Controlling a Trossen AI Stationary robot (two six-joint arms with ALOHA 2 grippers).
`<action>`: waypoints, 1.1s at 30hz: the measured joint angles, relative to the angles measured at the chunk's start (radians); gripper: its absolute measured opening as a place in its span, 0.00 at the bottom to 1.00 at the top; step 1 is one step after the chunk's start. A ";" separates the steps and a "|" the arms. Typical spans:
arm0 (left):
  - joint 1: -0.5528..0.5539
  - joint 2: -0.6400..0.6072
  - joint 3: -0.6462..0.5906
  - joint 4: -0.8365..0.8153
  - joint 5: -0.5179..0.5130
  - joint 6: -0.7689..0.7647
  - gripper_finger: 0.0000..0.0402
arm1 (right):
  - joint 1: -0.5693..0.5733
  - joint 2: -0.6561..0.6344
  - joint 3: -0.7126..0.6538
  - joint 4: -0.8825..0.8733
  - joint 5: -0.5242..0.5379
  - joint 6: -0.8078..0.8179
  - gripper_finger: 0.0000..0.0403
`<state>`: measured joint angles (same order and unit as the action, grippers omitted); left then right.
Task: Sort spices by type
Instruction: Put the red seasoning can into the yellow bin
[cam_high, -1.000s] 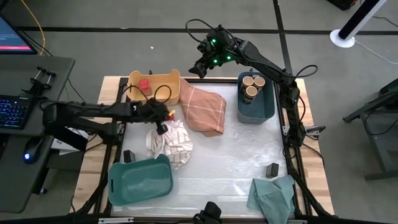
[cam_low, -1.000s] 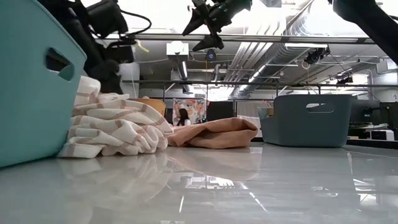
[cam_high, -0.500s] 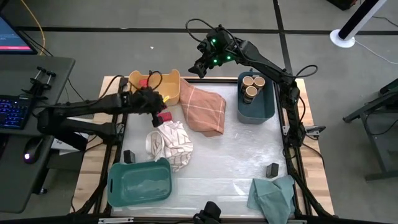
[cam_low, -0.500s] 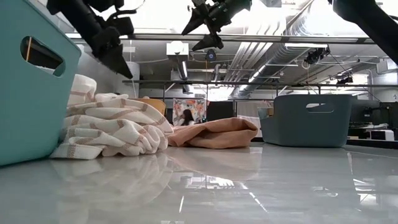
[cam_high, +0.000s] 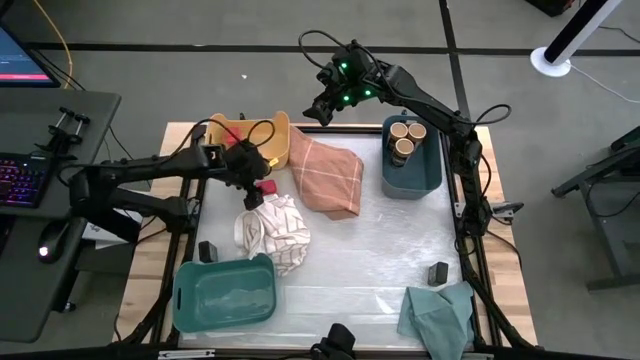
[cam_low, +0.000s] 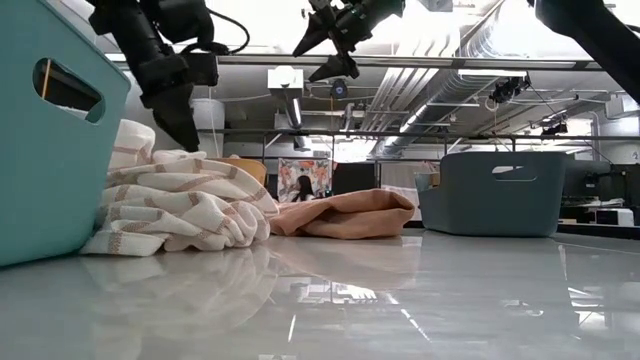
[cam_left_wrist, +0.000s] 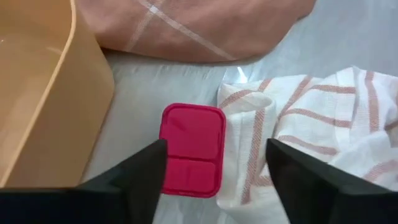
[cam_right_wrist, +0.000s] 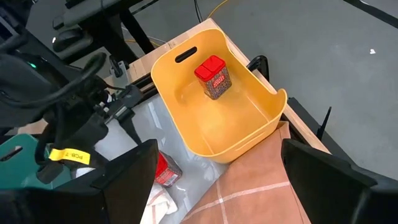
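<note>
A red-topped spice container (cam_left_wrist: 191, 149) stands lid up on the table between the yellow bin (cam_high: 250, 135) and the striped cloth (cam_high: 272, 228). My left gripper (cam_left_wrist: 216, 149) hangs open right above it, one finger on either side, touching nothing. A second red-topped container (cam_right_wrist: 213, 78) stands inside the yellow bin. Three tan-topped jars (cam_high: 405, 137) sit in the blue bin (cam_high: 412, 165). Two black blocks (cam_high: 207, 250) (cam_high: 437, 272) lie on the table. My right gripper (cam_high: 322, 108) waits open, high over the table's far edge.
A teal bin (cam_high: 225, 295) stands at the near left. An orange cloth (cam_high: 328, 175) lies heaped between the yellow and blue bins, and a green cloth (cam_high: 440, 315) at the near right corner. Bare tabletop (cam_high: 370, 250) shows in the middle.
My left gripper has risen off the striped cloth, gone a little toward the yellow bin, tipped more steeply downward and opened. The red-topped container now shows beside the cloth below it. The teal bin has shifted slightly toward the table's left edge.
</note>
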<state>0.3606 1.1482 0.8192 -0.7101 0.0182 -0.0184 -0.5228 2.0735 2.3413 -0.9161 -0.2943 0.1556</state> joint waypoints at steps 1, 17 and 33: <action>0.000 0.007 0.000 0.005 -0.001 0.008 0.68 | 0.000 0.000 0.000 0.000 0.000 0.000 0.84; 0.001 0.184 0.000 0.008 -0.090 0.144 0.81 | 0.000 0.000 0.000 0.000 0.000 -0.018 0.84; 0.001 0.184 0.030 -0.009 -0.129 0.143 0.44 | 0.000 0.000 0.000 -0.002 0.000 -0.026 0.84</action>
<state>0.3618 1.3324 0.8489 -0.7196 -0.1112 0.1249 -0.5228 2.0735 2.3413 -0.9176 -0.2943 0.1299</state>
